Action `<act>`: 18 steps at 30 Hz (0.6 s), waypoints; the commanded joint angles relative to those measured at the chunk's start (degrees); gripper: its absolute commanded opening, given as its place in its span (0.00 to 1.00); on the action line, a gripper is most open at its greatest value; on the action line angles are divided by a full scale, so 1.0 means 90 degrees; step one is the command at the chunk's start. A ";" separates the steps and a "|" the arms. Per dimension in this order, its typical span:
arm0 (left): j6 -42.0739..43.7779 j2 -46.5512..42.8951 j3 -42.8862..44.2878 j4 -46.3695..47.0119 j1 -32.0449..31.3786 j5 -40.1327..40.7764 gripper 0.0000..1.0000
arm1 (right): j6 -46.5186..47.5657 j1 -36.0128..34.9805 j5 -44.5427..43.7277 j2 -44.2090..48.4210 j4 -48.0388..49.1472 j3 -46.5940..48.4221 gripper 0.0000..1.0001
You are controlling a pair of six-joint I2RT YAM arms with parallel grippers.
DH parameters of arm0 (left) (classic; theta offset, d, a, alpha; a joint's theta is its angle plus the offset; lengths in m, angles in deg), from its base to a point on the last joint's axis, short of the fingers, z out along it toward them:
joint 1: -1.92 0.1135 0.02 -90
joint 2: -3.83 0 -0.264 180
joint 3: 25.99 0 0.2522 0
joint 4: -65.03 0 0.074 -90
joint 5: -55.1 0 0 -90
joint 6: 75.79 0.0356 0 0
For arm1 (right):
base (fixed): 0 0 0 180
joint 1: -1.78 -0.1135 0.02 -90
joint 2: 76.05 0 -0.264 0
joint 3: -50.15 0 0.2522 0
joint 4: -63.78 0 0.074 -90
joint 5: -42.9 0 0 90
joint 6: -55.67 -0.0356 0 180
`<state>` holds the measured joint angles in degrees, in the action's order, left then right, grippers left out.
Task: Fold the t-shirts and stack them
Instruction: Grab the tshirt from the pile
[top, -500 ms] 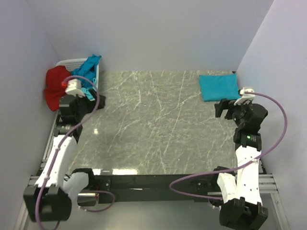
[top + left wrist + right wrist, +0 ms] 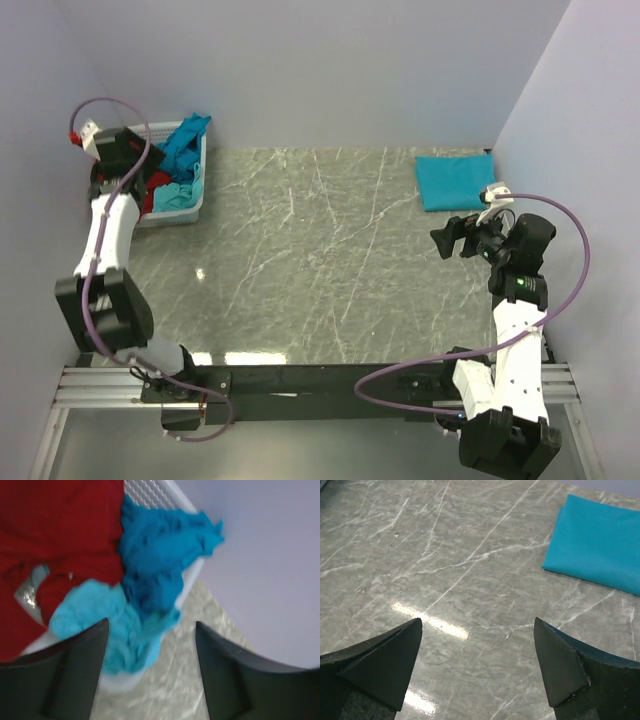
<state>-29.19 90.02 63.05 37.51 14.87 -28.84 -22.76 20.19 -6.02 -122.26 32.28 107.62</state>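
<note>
**A:** We are starting with the table (image 2: 320, 270). Where are the shirts sitting?

**B:** Most are lying crumpled in the basket (image 2: 196, 207) at the far left corner. The shirts (image 2: 186, 142) are sharing it with a red cloth (image 2: 158, 186). One folded shirt (image 2: 455, 180) is lying flat at the far right corner, alone.

**A:** Which arm are we counting on for the next pick?

**B:** The left one. The left claw (image 2: 150, 630) is hanging right over the basket, its fingers standing wide with nothing between them. The right claw (image 2: 477, 625) is hovering over bare table, also spread wide and empty, with the folded shirt ahead and to its right, well apart from the basket.

**A:** And how is the cloth lying under the left claw?

**B:** In the wrist view a pale shirt (image 2: 97, 612) is bunching straight ahead of the gap, touching the red cloth on its left. A darker one (image 2: 160, 545) is running beyond it, draping over the rim. We are judging the pale one the nearer grab, so the claw is needing to go down and slightly forward.
</note>
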 commanded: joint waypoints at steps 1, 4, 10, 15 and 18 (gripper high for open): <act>-0.0003 0.0985 0.0910 -0.0893 0.0006 0.0733 0.66 | 0.0033 0.0034 0.0201 0.0145 0.0027 0.0281 0.98; 0.0543 0.1864 0.1876 -0.1136 0.0006 0.0207 0.53 | 0.0023 0.0034 0.0182 0.0174 0.0028 0.0291 0.98; 0.2243 0.2931 0.3137 -0.0971 -0.0081 -0.1603 0.61 | -0.0016 0.0034 0.0240 0.0164 0.0027 0.0281 0.97; 0.2886 0.3820 0.4650 -0.1887 -0.0169 -0.1114 0.63 | -0.0007 0.0034 0.0221 0.0164 0.0037 0.0281 0.97; 0.3229 0.4376 0.5286 -0.2200 -0.0257 -0.0958 0.58 | -0.0016 0.0034 0.0230 0.0135 0.0047 0.0281 0.97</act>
<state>-6.15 127.40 105.46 22.19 13.23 -38.15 -22.74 20.19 -4.54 -121.59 31.84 107.84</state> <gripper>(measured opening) 0.587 0.971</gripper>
